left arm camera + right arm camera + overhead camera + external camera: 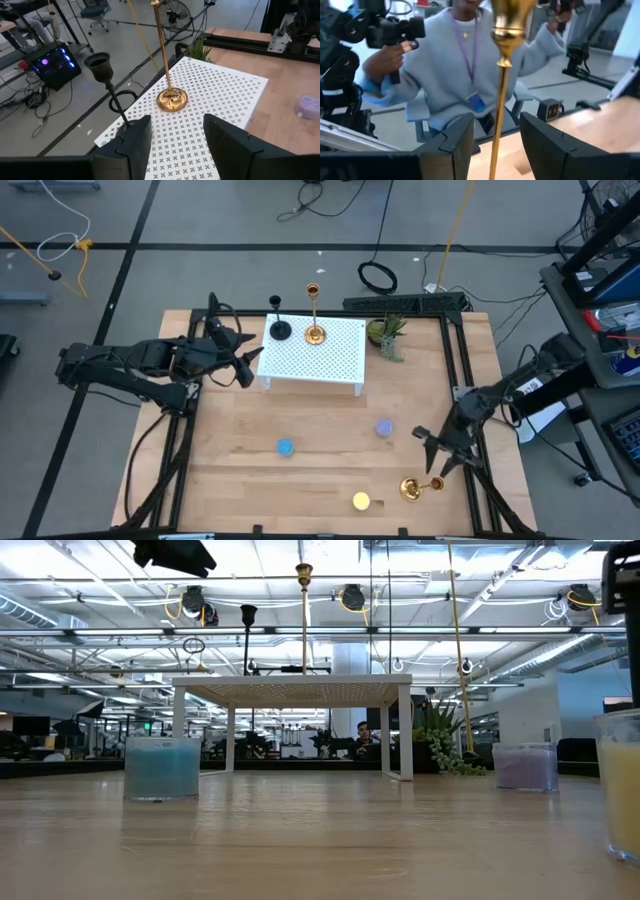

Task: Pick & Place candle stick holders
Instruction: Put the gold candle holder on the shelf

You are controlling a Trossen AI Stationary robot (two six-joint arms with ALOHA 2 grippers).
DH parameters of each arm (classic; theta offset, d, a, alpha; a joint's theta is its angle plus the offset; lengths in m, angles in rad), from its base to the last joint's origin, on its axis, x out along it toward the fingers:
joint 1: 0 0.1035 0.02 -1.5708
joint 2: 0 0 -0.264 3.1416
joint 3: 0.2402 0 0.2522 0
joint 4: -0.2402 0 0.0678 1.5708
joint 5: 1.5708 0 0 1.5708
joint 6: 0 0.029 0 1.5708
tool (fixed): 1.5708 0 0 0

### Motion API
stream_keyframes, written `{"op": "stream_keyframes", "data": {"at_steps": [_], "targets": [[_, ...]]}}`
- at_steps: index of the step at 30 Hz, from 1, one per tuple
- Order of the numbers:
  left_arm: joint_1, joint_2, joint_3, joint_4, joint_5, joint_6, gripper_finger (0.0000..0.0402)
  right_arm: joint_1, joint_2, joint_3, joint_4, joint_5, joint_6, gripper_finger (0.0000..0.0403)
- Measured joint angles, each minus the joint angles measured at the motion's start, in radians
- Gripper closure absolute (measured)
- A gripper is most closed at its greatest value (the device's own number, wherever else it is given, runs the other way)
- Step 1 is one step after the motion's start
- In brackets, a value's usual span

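A black holder and a tall gold holder stand by their round bases on the white perforated stand at the table's far side. Both also show in the left wrist view, black and gold. My left gripper is open and empty, level at the stand's left edge, pointing at the two holders. A second gold holder stands upright on the table near the front right. My right gripper is open; in its wrist view the gold stem rises in the gap between its fingers, untouched.
A blue candle, a purple candle and a yellow candle sit on the wooden table. A small green plant stands right of the stand. A person sits beyond the table's near edge.
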State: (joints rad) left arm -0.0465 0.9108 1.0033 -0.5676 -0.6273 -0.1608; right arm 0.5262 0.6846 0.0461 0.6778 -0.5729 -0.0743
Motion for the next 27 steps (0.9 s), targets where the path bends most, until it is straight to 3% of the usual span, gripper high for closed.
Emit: {"op": "stream_keyframes", "data": {"at_steps": [4,10,21,27], "targets": [[0.0,0.0,0.0,0.0,0.0,0.0,0.0213,0.033,0.057,0.011,0.064,0.007,-0.04,0.0248],[0.0,0.0,0.0,0.0,0.0,0.0,0.0213,0.071,0.181,0.082,0.058,0.156,0.014,0.0248],[0.0,0.0,0.0,-0.004,0.0,0.0,0.0213,0.135,0.374,0.124,0.189,0.158,0.025,0.0249],[0.0,0.0,0.0,-0.004,-0.001,0.008,0.0213,0.135,0.413,0.125,0.225,0.161,0.025,0.029]]}}
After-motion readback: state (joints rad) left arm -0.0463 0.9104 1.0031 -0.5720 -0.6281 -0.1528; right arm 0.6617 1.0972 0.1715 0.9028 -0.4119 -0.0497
